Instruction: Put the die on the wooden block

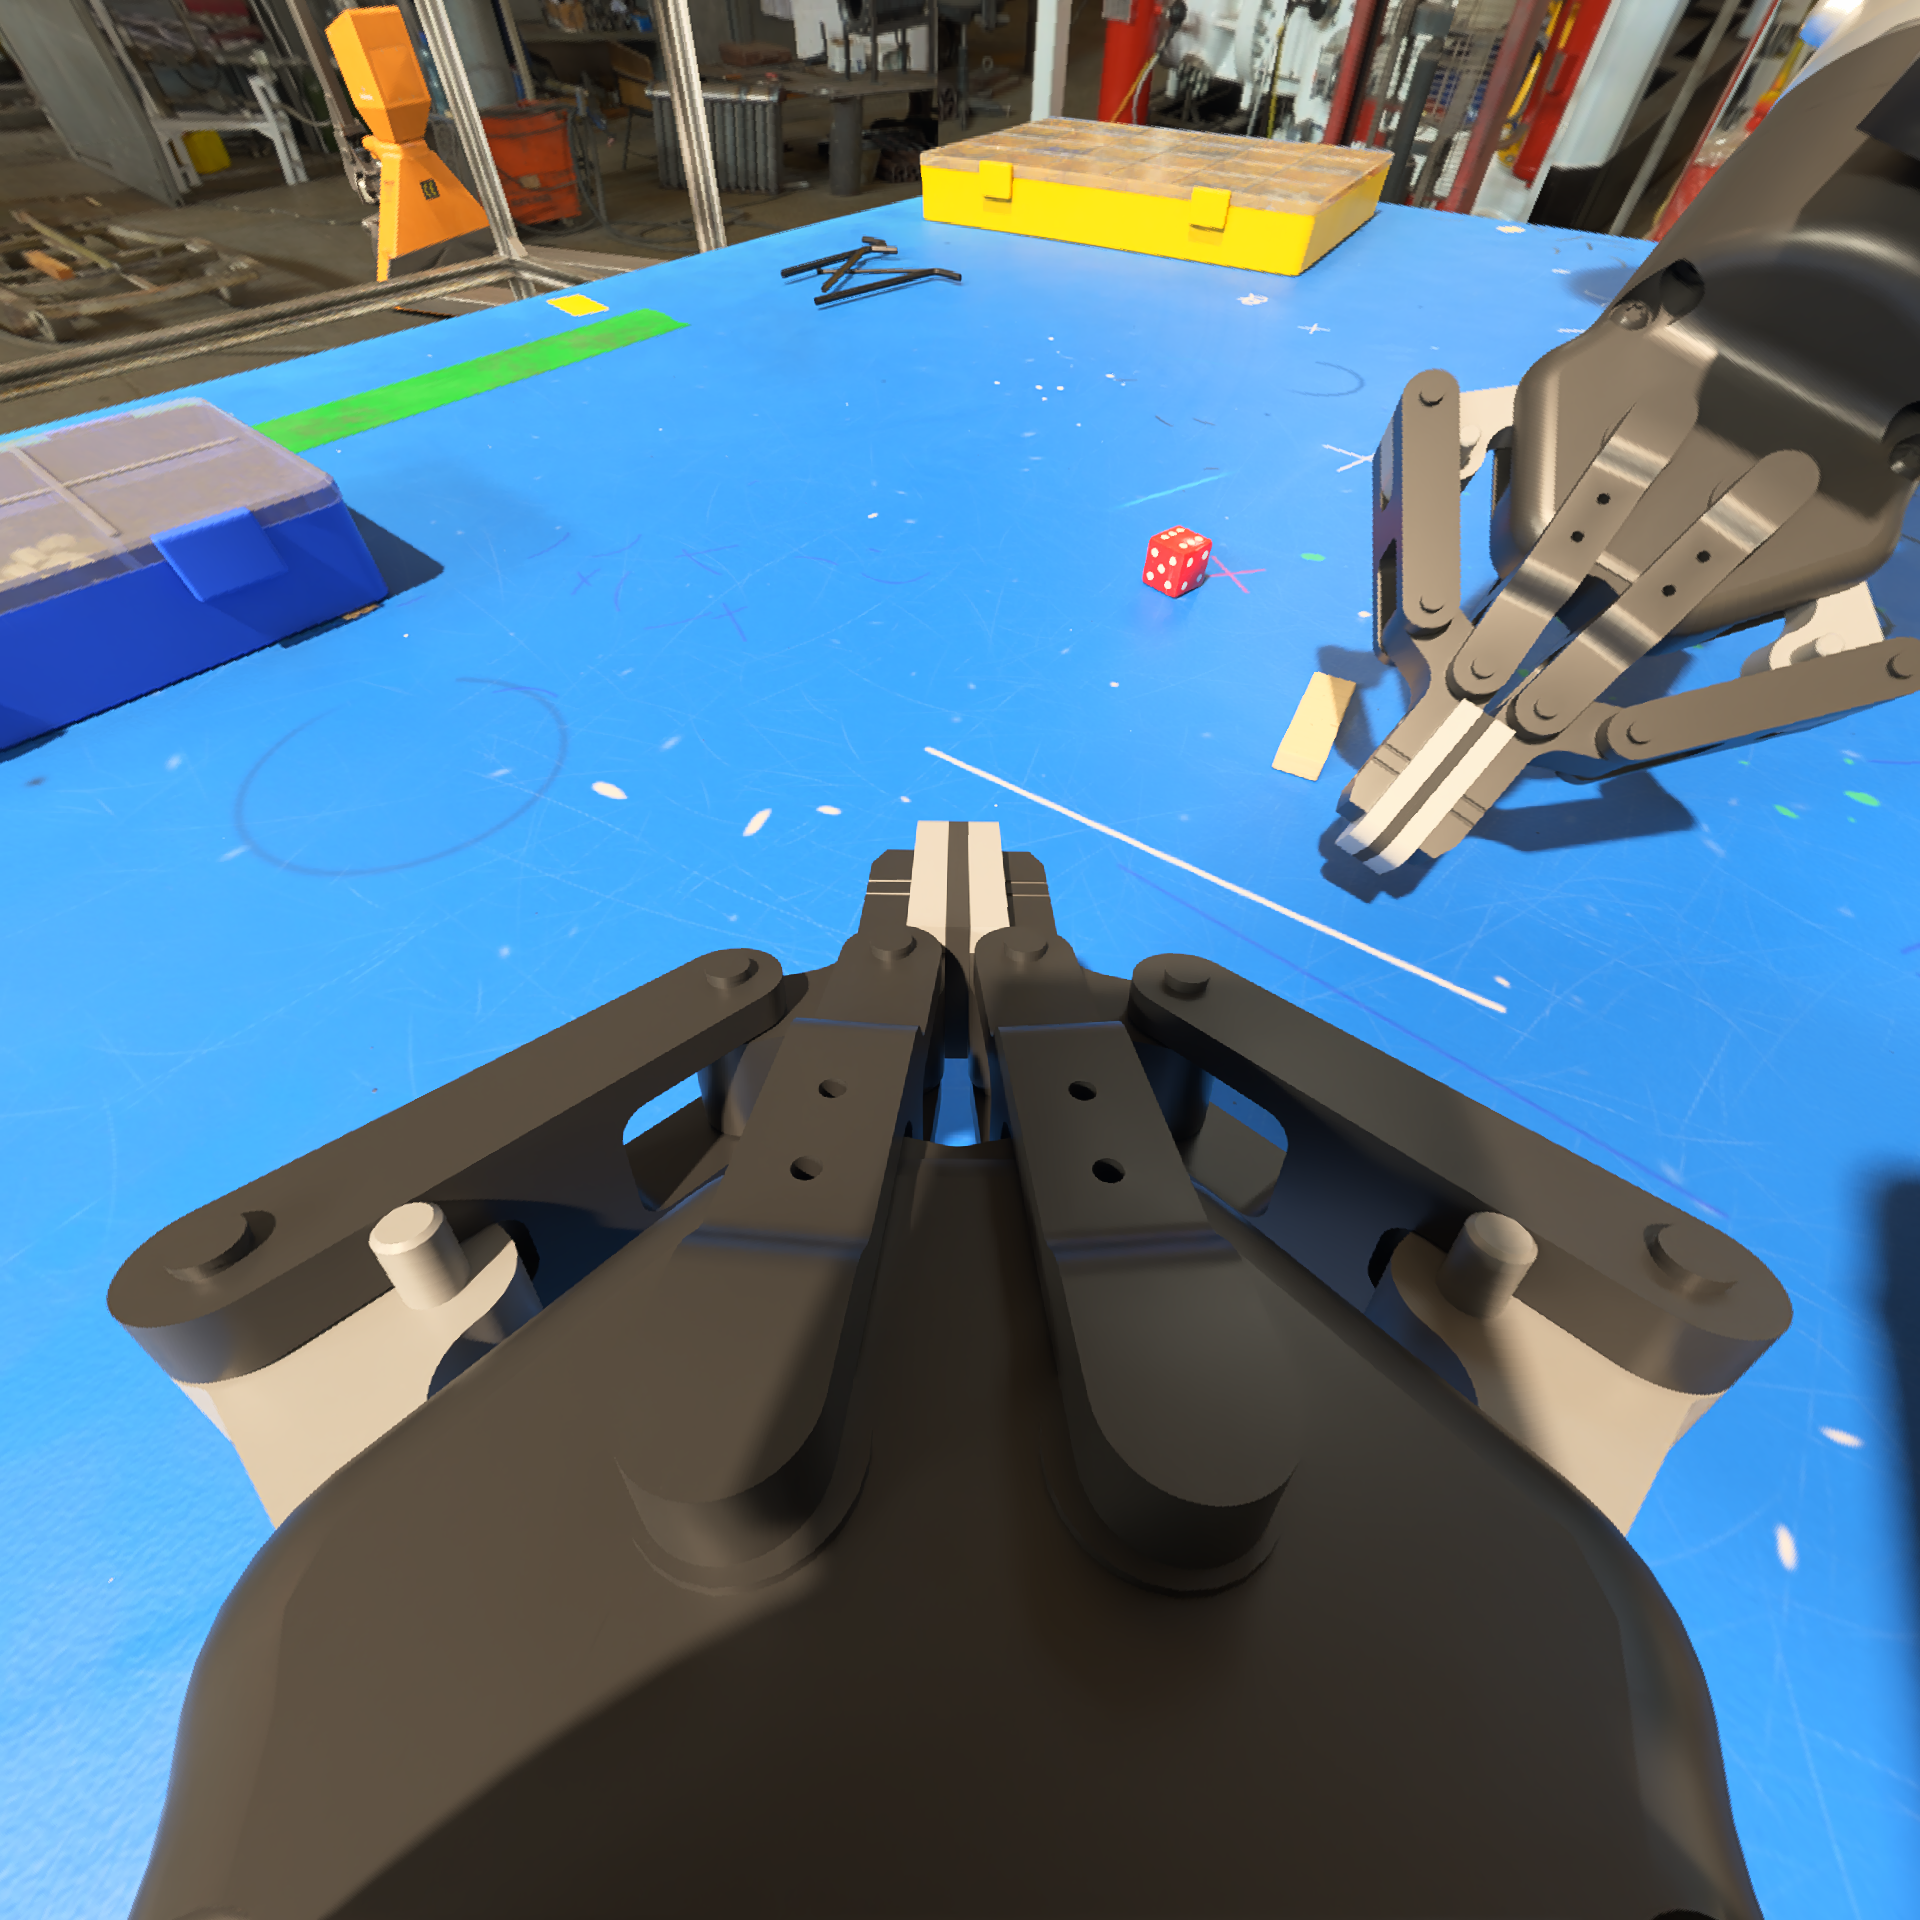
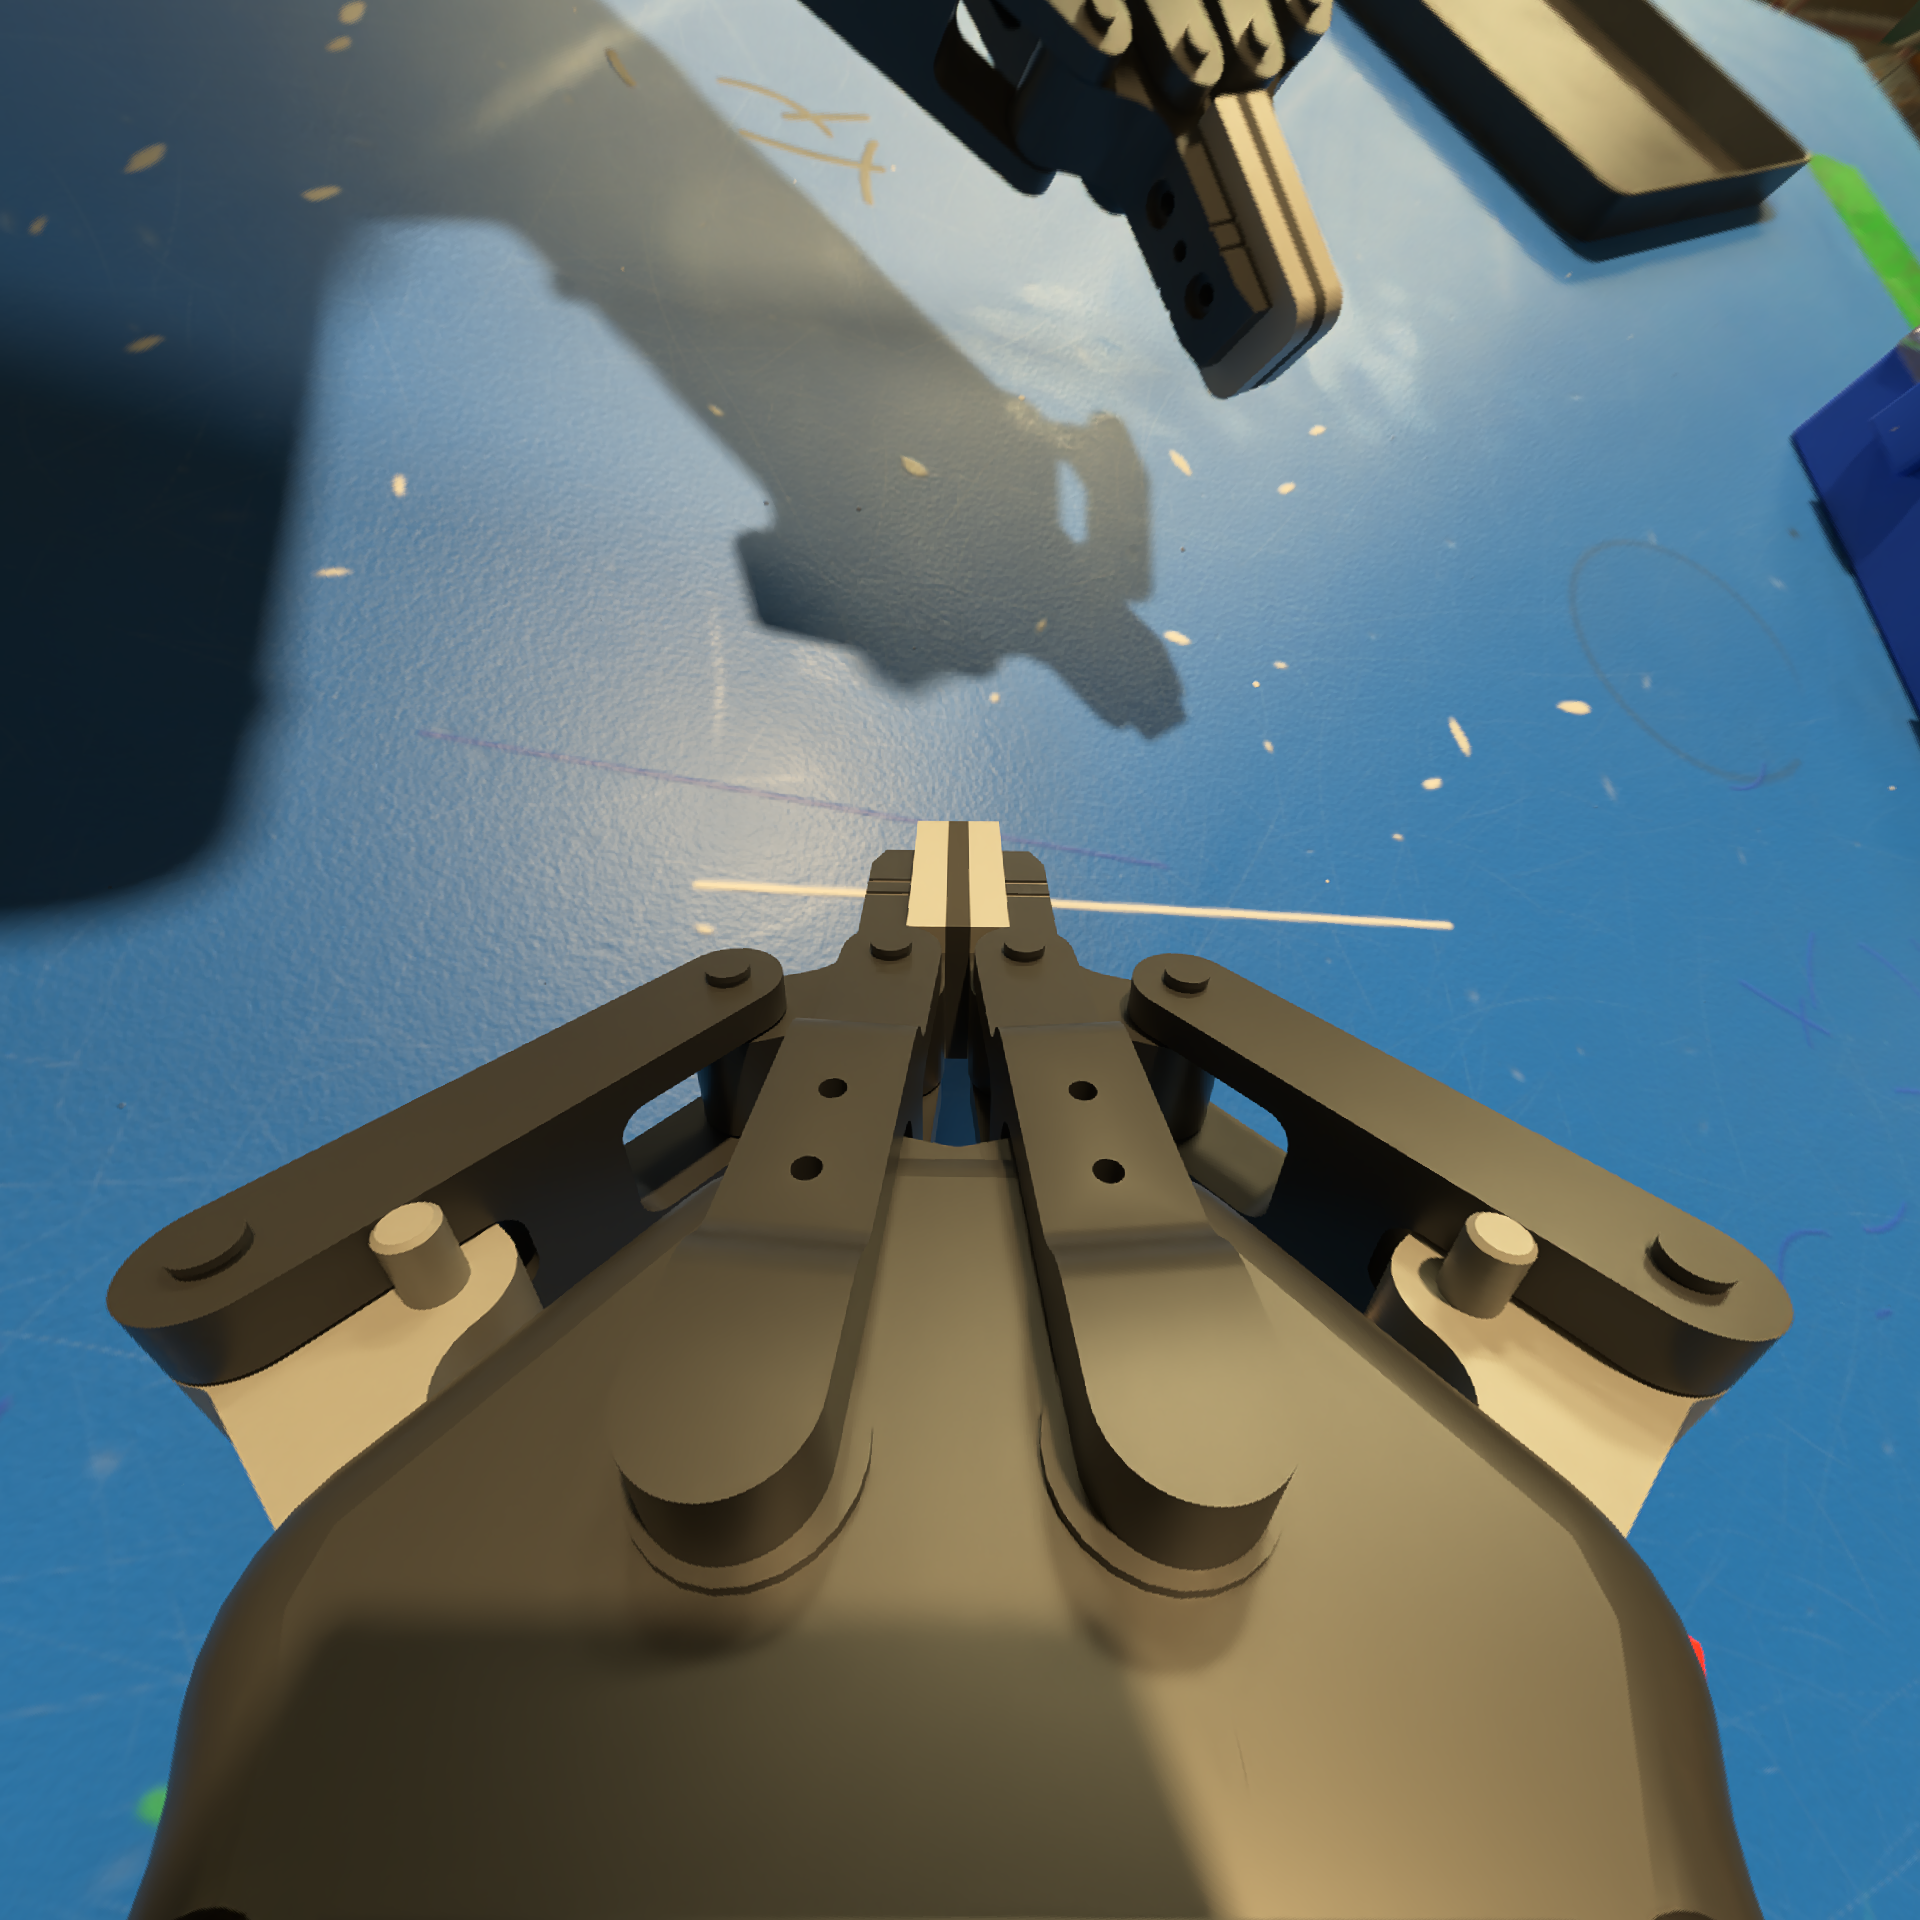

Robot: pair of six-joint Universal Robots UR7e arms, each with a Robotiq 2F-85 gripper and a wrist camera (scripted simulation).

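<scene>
In the left wrist view a red die (image 1: pixel 1176 561) with white pips lies on the blue table, ahead and to the right. A small pale wooden block (image 1: pixel 1313 724) lies flat nearer, right of centre. My left gripper (image 1: pixel 957 831) is shut and empty, low over the table, well short of both. My right gripper (image 1: pixel 1369 844) is shut and empty, its tips close to the table just right of the block. In the right wrist view my right gripper (image 2: pixel 957 831) is shut over bare table and the left gripper (image 2: pixel 1273 343) shows at the top. A red sliver (image 2: pixel 1698 1652) shows beside the gripper body.
A blue box with a clear lid (image 1: pixel 156 561) stands at the left. A yellow organiser case (image 1: pixel 1153 192) stands at the far edge, with black hex keys (image 1: pixel 868 270) in front of it. A green tape strip (image 1: pixel 468 374) lies at the far left. A dark tray (image 2: pixel 1621 114) shows in the right wrist view.
</scene>
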